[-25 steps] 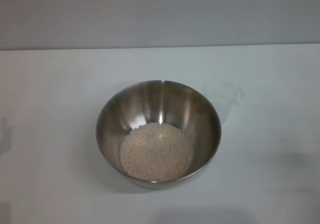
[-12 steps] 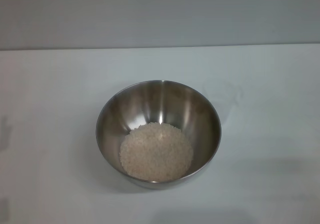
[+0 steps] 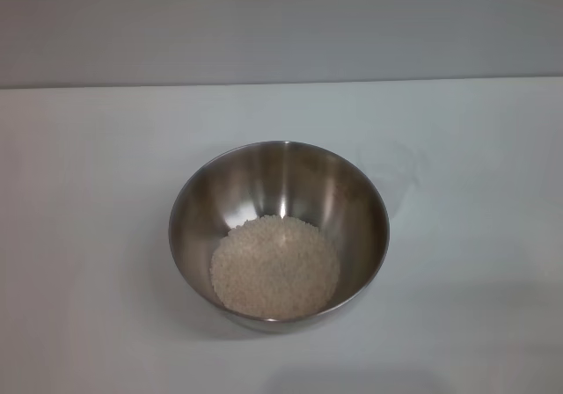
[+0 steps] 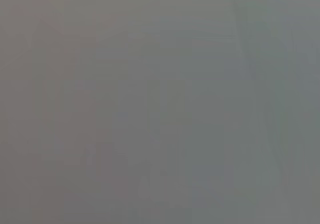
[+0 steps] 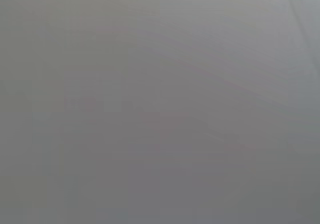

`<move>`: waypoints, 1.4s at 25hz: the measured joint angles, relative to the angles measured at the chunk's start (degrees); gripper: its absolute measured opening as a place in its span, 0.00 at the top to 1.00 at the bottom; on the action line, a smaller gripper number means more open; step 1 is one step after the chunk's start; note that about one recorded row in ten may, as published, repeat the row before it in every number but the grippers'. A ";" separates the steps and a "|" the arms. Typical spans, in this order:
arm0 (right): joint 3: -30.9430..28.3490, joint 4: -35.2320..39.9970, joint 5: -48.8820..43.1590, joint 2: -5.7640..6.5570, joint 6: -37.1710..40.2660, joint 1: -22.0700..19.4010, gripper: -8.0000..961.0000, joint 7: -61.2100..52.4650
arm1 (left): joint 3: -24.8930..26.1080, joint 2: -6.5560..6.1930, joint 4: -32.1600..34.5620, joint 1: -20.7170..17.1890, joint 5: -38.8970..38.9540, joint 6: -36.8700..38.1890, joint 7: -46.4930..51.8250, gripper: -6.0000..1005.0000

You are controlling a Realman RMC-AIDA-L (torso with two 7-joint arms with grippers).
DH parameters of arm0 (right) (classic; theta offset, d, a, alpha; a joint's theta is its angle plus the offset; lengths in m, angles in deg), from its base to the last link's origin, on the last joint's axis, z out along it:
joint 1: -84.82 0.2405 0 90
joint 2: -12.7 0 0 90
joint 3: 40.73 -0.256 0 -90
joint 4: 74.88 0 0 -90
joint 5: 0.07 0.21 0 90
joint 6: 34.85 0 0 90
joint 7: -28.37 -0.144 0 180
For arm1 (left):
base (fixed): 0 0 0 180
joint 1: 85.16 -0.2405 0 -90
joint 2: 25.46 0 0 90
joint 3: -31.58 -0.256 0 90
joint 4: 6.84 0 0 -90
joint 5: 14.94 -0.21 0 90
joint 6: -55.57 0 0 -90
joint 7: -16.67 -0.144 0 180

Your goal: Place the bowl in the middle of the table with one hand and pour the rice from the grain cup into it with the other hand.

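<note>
Neither the left gripper nor the right gripper is showing in any view, so their state cannot be told. The bowl [image 3: 279,236] is sitting mid-table [image 3: 88,192], holding the rice [image 3: 275,266]; the grain cup [image 3: 393,174] is standing upright just beside its right rim.

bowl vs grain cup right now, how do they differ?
The bowl is shiny steel and large; the grain cup is clear plastic, far smaller. The bowl holds the rice; the cup looks empty. The cup stands behind the bowl, toward the robot's right. Both sit upright on the table.
</note>
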 joint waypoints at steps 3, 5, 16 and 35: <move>-0.77 0.07 0.02 -0.08 0.44 -0.52 0.14 -2.30 | -0.01 -0.03 0.04 -0.07 1.17 -0.01 0.01 0.19; -0.92 0.29 0.03 -0.04 0.98 -0.65 0.14 -3.67 | -0.03 -0.06 -0.08 0.04 2.19 -0.01 0.48 0.19; -3.19 -0.35 1.09 -0.21 1.40 -1.31 0.14 -6.03 | -0.04 0.00 0.00 0.01 3.41 -0.08 2.30 0.19; -3.82 -2.94 5.19 -0.16 4.96 -2.71 0.14 -11.63 | 1.38 -0.09 1.95 3.03 3.43 -4.95 1.52 0.19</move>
